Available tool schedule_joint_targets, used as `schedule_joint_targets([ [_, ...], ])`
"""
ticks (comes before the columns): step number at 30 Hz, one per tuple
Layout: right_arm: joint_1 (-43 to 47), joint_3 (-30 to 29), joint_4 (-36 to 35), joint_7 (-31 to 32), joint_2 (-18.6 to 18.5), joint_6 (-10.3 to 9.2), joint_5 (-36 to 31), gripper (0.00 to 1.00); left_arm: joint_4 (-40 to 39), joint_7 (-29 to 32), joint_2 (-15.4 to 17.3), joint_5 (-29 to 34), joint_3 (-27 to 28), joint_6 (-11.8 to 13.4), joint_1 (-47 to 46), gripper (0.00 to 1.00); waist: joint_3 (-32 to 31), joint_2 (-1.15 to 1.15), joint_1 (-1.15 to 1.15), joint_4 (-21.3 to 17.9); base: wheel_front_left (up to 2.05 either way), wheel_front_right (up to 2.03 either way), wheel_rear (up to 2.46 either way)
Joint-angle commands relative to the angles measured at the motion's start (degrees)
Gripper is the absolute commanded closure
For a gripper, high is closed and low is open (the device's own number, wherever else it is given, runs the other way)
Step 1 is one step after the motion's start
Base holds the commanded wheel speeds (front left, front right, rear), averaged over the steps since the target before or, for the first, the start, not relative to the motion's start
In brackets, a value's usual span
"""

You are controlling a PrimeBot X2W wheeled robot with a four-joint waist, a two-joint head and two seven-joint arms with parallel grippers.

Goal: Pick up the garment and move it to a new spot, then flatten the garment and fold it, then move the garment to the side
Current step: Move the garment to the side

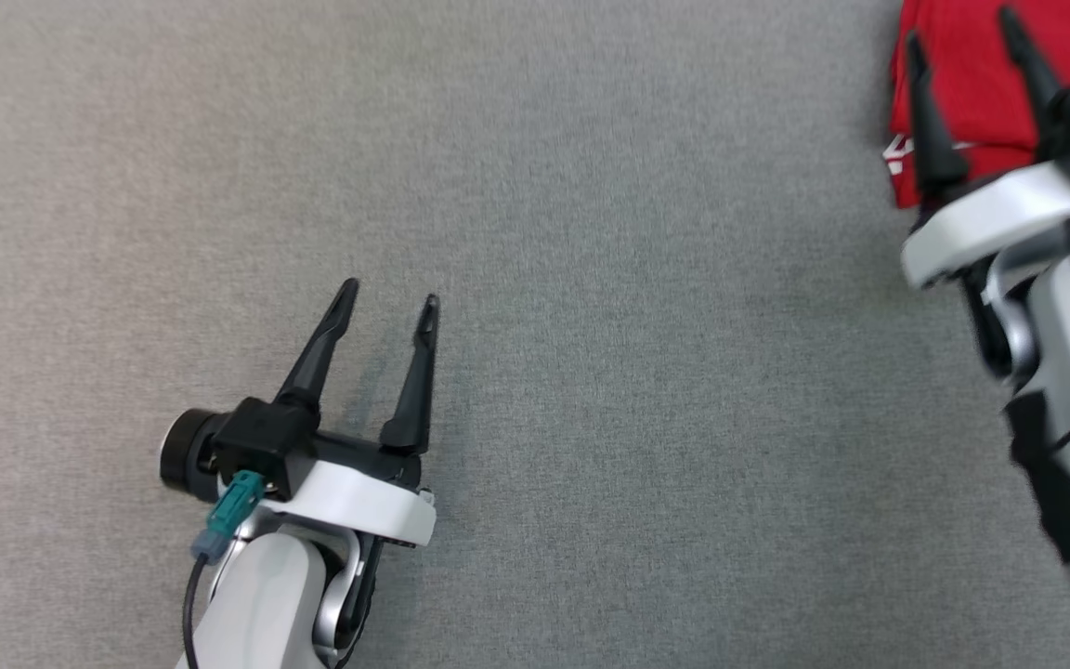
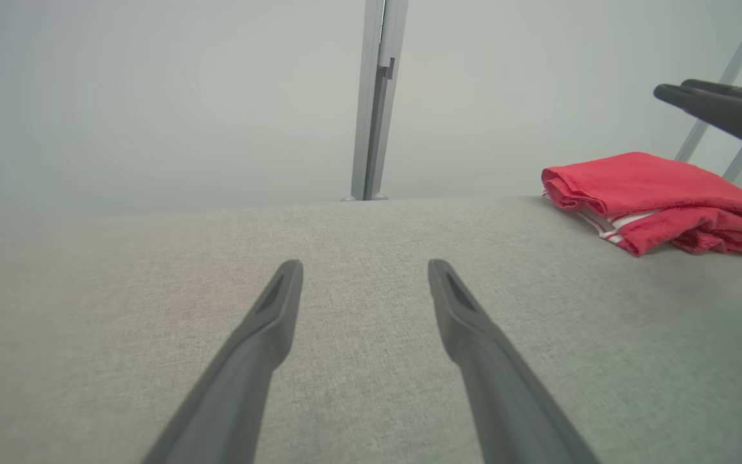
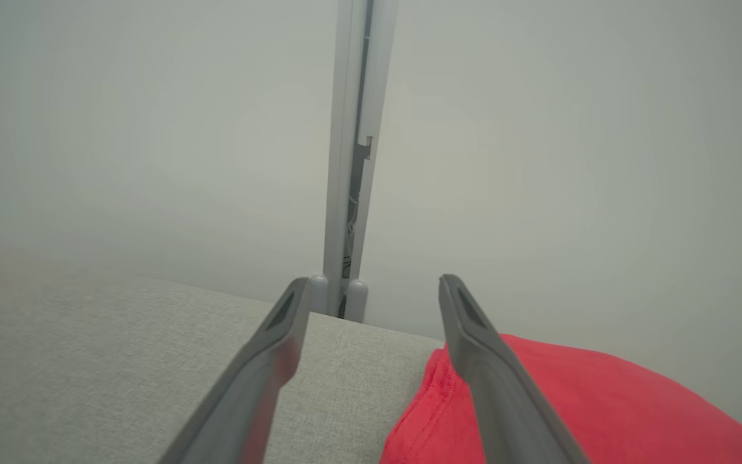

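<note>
Left gripper (image 1: 389, 294) is sitting low over the grey surface (image 1: 646, 279), fingers apart, empty. Right gripper (image 1: 960, 28) is hovering, also spread and empty. Garment (image 1: 967, 88) is lying under its fingers: red, folded compact, white stripes showing. Far edge is running just beyond; wide bare cloth is lying between grippers.

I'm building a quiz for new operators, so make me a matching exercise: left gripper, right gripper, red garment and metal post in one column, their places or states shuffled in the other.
1. left gripper
2. right gripper
3. red garment
4. metal post

A. folded, lying at the robot's right
B. upright beyond the far edge of the grey surface
C. jaws apart over the bare grey surface
D. jaws apart above the red garment

Pairs: 1-C, 2-D, 3-A, 4-B.
</note>
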Motion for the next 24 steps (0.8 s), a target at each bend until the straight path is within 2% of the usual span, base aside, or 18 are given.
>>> schedule_joint_targets([
  [1,2.0,0.2,-1.3,-0.3,0.1,-0.01,0.6,0.00,0.2,0.0,0.3,-0.8,0.6,0.6,0.6,0.00,-2.5,0.00,0.00,0.4,0.00,0.00,0.00],
  [9,15.6,2.1,-10.7,-0.3,2.2,-0.01,1.0,0.00,0.8,0.0,0.0,-5.1,2.9,2.5,4.1,0.00,-9.1,0.00,0.00,0.9,0.00,0.00,0.00],
  [17,30.1,-6.2,-20.7,-0.3,5.3,-0.01,-0.3,0.00,-2.0,0.0,0.0,-9.5,4.3,3.0,8.5,0.00,-14.2,0.00,0.00,1.3,0.00,0.00,0.00],
  [24,40.8,-8.8,-25.9,-0.3,6.6,-0.01,-0.4,0.00,-4.2,0.0,0.0,-6.9,5.6,1.9,12.8,0.00,-17.7,0.00,0.00,1.8,0.00,0.00,0.00],
])
